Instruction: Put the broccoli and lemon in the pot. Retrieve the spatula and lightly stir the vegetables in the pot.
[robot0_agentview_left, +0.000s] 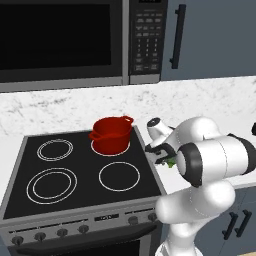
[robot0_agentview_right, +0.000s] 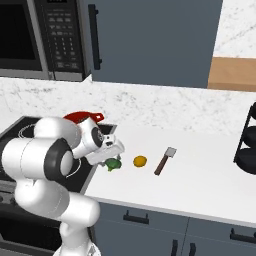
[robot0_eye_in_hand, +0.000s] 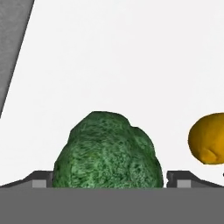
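Observation:
The green broccoli (robot0_eye_in_hand: 107, 153) lies on the white counter just right of the stove, and my gripper (robot0_eye_in_hand: 109, 183) is down over it. One fingertip (robot0_eye_in_hand: 43, 180) stands at each side, but the gripper is not yet shut on the broccoli (robot0_agentview_right: 113, 164). The yellow lemon (robot0_agentview_right: 140, 161) sits a little to the right of it, apart from the fingers. Further right lies the dark spatula (robot0_agentview_right: 164, 160), its blade pointing away from me. The red pot (robot0_agentview_left: 111, 134) stands on the back right burner, to the left of the gripper (robot0_agentview_left: 167, 161).
The black stove top (robot0_agentview_left: 30, 165) has three other burner rings. Above it hangs a microwave (robot0_agentview_left: 60, 40). A black wire rack (robot0_agentview_right: 247, 140) stands at the counter's far right, and a marble backsplash (robot0_agentview_right: 165, 107) runs behind the counter.

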